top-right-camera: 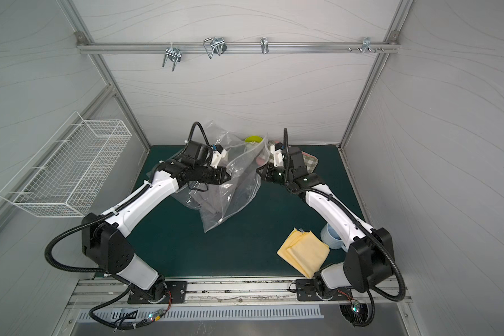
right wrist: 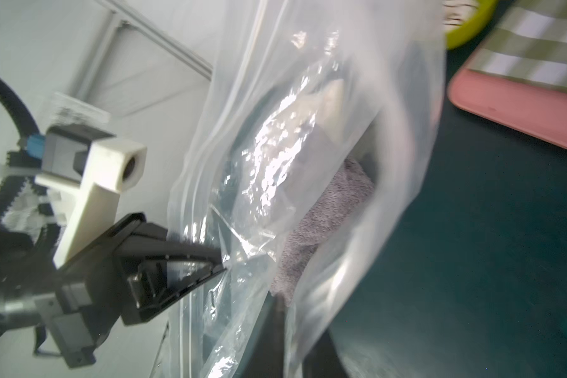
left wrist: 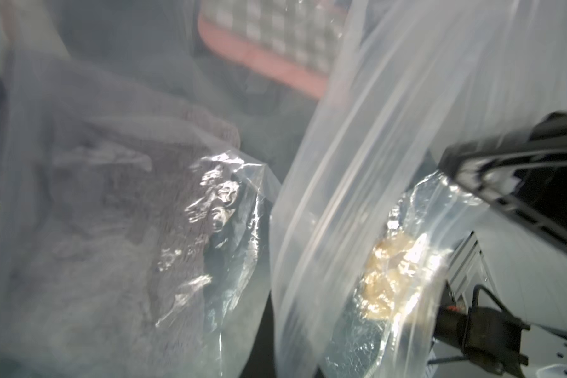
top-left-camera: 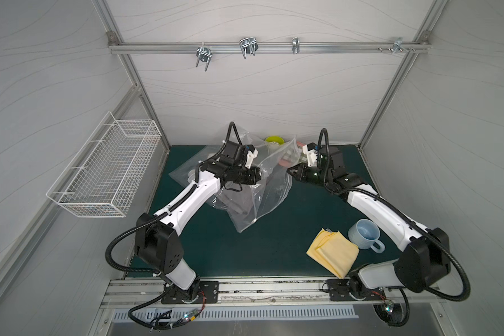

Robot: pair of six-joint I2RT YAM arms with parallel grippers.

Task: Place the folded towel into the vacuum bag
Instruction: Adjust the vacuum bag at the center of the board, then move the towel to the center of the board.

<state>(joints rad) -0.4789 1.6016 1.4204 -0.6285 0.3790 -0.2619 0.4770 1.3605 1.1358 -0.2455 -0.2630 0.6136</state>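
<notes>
With the towel (right wrist: 324,229) lying inside the bag (top-left-camera: 271,186), we should lower the bag's rim gently with the left gripper (right wrist: 221,263) clamped on it, though we cannot tell whether the right gripper (top-left-camera: 290,171), just beside the bag, is parted.

The left arm (top-left-camera: 186,200) and right arm (top-left-camera: 381,209) wore glossy white moulded shells over their long links, with blocky matte black housings (top-left-camera: 157,247) at the joints. Ribbed black conduit (top-left-camera: 109,251) looped loosely along each one. Black base plates (top-left-camera: 208,291), dotted with screw holes, trailed thin red wires (top-left-camera: 200,302). Small green lights (top-left-camera: 315,174) glowed on the wrists. A white printed camera mount (right wrist: 108,173) with a blue plug (right wrist: 35,145) sat by the left gripper (right wrist: 221,266), whose fingers were black and wedge-shaped.
</notes>
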